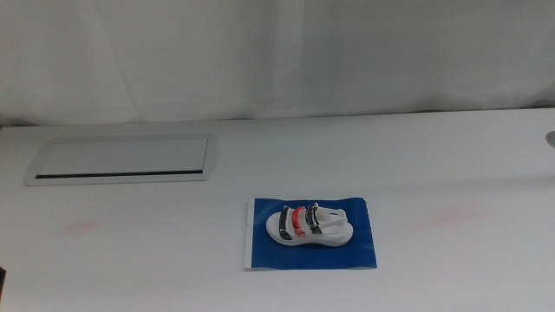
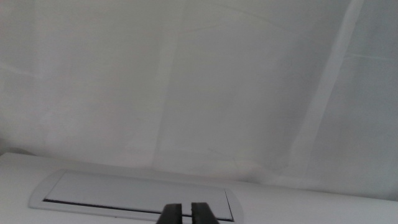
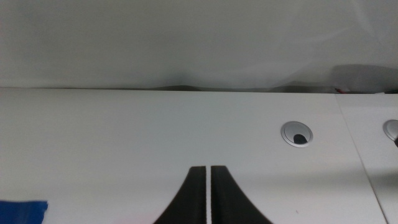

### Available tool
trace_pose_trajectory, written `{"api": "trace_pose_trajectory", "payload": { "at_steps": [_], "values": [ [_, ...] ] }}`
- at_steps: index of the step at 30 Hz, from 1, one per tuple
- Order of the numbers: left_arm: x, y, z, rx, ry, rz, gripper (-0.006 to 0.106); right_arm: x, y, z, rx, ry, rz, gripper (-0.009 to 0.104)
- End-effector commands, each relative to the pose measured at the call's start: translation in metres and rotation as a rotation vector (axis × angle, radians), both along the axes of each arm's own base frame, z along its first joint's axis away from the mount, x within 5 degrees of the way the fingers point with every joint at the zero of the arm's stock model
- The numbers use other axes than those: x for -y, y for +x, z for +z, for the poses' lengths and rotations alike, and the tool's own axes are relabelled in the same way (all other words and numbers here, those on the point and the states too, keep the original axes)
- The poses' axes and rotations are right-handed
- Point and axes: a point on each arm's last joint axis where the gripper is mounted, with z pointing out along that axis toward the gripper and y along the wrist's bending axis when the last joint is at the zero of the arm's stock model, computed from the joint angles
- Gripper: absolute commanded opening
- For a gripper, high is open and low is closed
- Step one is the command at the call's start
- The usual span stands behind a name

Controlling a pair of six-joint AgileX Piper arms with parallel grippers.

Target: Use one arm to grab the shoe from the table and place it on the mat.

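The white sandal (image 1: 309, 224) with a red strap between two dark ones stands upright on the dark blue mat (image 1: 360, 251), near the front middle of the table (image 1: 434, 165). Neither arm shows in the middle view. My left gripper (image 2: 185, 213) has its jaws together, empty, and faces the grey recessed panel (image 2: 134, 198). My right gripper (image 3: 207, 186) has its jaws together, empty, over bare table; a corner of the mat (image 3: 22, 210) shows in its view.
The grey recessed panel (image 1: 121, 158) lies at the back left. A round cable hole (image 3: 296, 134) sits in the table in the right wrist view, another (image 1: 551, 137) at the right edge. A white curtain (image 1: 277, 52) hangs behind the table.
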Motion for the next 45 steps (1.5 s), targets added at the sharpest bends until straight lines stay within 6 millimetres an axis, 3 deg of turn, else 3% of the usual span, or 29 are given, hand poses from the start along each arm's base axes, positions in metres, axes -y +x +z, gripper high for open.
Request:
{"api": "trace_pose_trajectory", "payload": {
  "at_steps": [1, 9, 15, 18, 30, 36, 45],
  "values": [
    [0.0, -0.002, -0.01, 0.007, 0.0, 0.002, -0.002, 0.005, -0.03, -0.011, 0.058, -0.007, 0.005, -0.003],
    [0.0, -0.002, -0.01, 0.007, 0.0, 0.002, -0.002, 0.016, -0.125, -0.053, 0.209, 0.077, 0.01, -0.003],
    [0.0, -0.002, -0.01, 0.007, 0.0, 0.002, -0.002, 0.019, -0.163, -0.09, 0.291, 0.148, 0.022, -0.003],
    [0.0, -0.002, -0.01, 0.007, 0.0, 0.002, -0.002, 0.021, -0.165, -0.109, 0.308, 0.072, 0.031, -0.003],
    [0.0, -0.002, -0.01, 0.007, 0.0, 0.002, -0.002, 0.013, -0.142, -0.19, 0.463, 0.082, 0.098, -0.003],
    [0.0, -0.002, -0.01, 0.007, 0.0, 0.002, -0.002, 0.013, -0.142, -0.188, 0.483, 0.035, 0.116, -0.003],
    [0.0, -0.002, -0.01, 0.007, 0.0, 0.002, -0.002, 0.012, -0.142, -0.188, 0.477, 0.104, 0.095, -0.003]
  ]
}}
